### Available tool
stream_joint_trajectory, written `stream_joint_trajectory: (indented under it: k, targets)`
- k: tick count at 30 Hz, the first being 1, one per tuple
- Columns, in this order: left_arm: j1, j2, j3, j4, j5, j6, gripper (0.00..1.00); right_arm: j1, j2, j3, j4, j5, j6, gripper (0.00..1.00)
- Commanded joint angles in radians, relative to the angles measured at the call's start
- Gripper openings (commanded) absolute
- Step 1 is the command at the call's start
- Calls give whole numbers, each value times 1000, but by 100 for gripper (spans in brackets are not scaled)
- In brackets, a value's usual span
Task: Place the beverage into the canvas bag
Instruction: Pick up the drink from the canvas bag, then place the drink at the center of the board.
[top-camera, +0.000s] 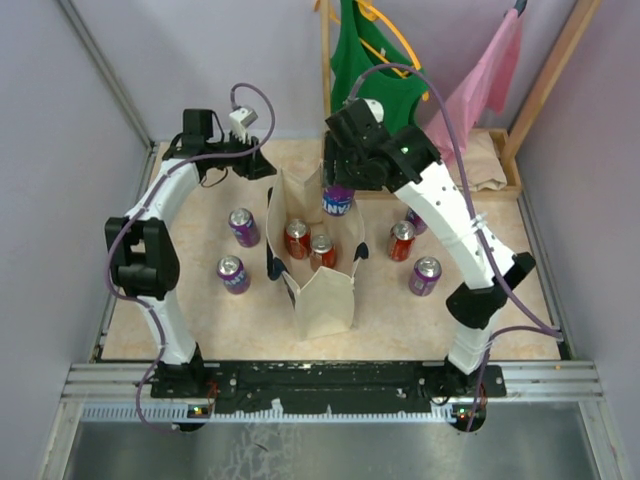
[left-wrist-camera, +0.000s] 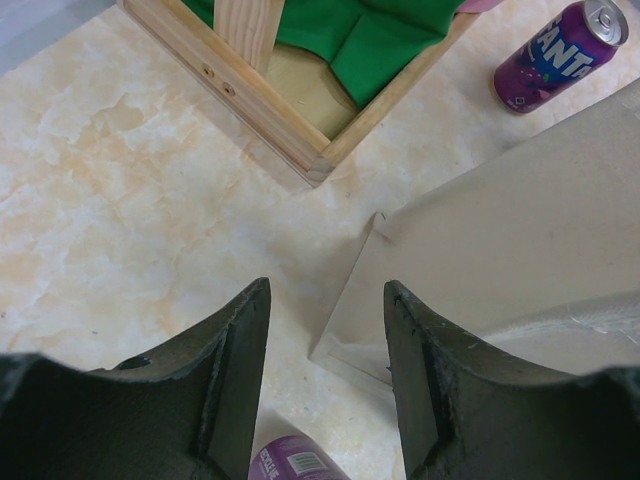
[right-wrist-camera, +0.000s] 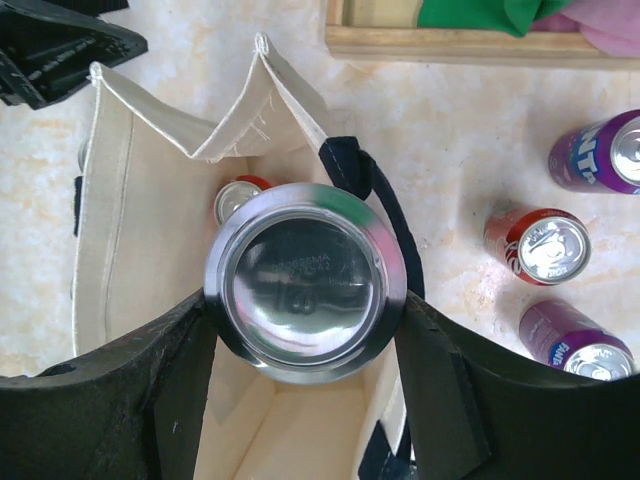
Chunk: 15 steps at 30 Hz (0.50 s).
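Eight cans (top-camera: 240, 227), one canvas bag (top-camera: 325, 300)

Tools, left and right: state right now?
Left tool: open, holding nothing.
Right tool: shut on the purple can, above the canvas bag.

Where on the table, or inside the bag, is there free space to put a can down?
Inside the bag, the near half looks bare; two red cans fill the far half. On the table, the near-left patch before the purple cans is free. Right of the bag, three cans crowd it.
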Motion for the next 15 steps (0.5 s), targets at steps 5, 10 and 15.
stream_joint_trajectory:
  k: [5,10,15]
  targets:
    - [-3,35,55,5,26,3,56,-83,-207,48,102,167,29,0]
    - [-4,53,86,-1,24,3,56,-187,-372,-54,53,293,73,0]
    - [-4,65,108,-10,26,8,56,-257,-487,-173,-27,401,116,0]
